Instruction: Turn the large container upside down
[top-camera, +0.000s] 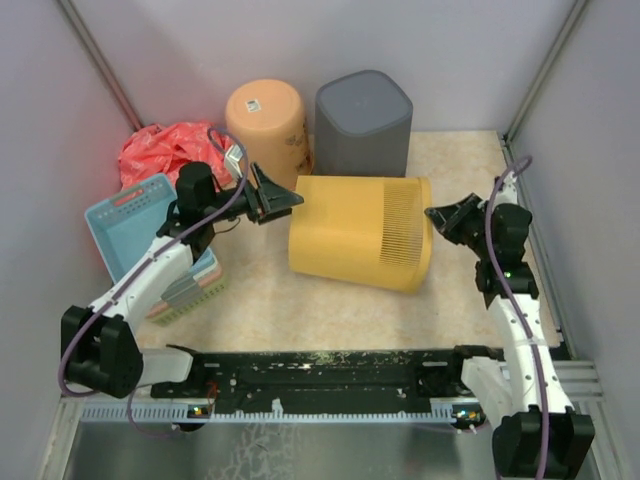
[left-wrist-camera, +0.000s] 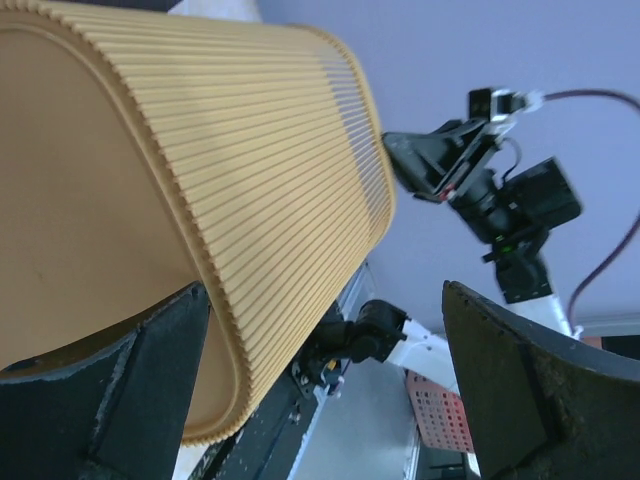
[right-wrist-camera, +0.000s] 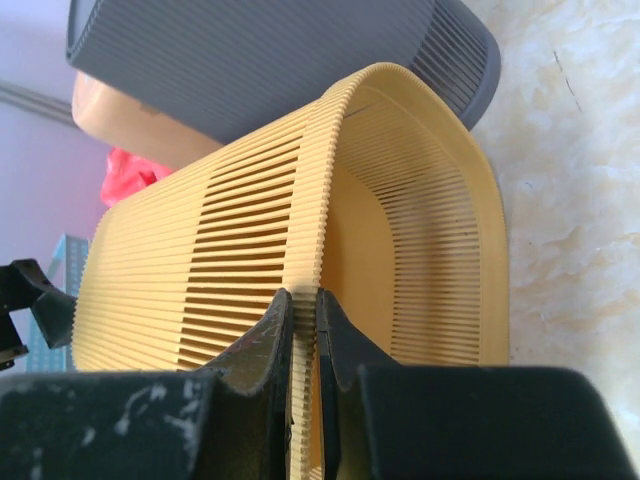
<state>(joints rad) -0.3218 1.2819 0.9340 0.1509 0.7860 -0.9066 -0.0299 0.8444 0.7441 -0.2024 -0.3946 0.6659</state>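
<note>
Rim pinched: right gripper (right-wrist-camera: 302, 305) jaws nearly closed on open-mouth edge of yellow slatted container (top-camera: 355, 232). Container lies on side, long axis running straight away from right jaws toward left gripper (left-wrist-camera: 320, 300). Left jaws gape wide at base corner, holding nothing; contact unclear. Grey bin (top-camera: 362, 120) and orange bin (top-camera: 266, 118) crowd far side of both jaws. Bare tabletop (top-camera: 300, 310) on near side looks like best swing room for tipping mouth down.
</note>
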